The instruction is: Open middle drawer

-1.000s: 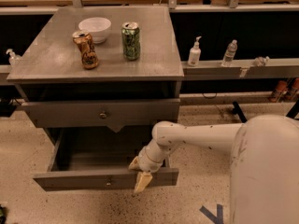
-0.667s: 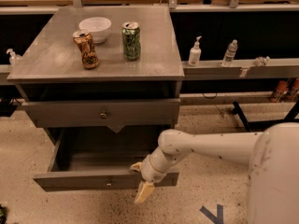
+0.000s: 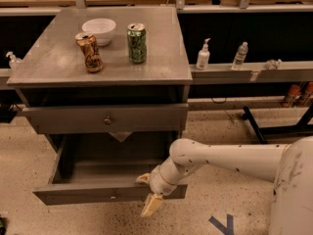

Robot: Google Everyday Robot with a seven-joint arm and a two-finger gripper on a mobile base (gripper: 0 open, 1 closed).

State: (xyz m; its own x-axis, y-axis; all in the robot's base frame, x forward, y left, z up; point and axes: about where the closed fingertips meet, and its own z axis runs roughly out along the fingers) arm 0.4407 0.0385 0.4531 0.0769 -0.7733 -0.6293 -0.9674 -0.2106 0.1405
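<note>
The middle drawer [image 3: 88, 194] is a grey drawer with a small round knob [image 3: 113, 196]. It stands pulled well out of the grey cabinet [image 3: 182, 106], and its inside looks empty. My gripper [image 3: 147, 192] is at the right part of this drawer's front panel, right of the knob. Its tan fingers are spread: one fingertip [image 3: 143, 178] is at the panel's top edge, and the other hangs in front of and below the panel. It holds nothing. Above, a second grey drawer [image 3: 63, 120] with a knob is pushed in.
On the cabinet top stand a white bowl [image 3: 99, 30], a brown can [image 3: 90, 52] and a green can [image 3: 137, 43]. A shelf [image 3: 288, 73] to the right carries a pump bottle [image 3: 202, 56] and a water bottle [image 3: 239, 56]. Speckled floor lies in front.
My gripper has slid slightly down and right along the drawer front and its fingers are spread as far apart as before. The drawer stays pulled out.
</note>
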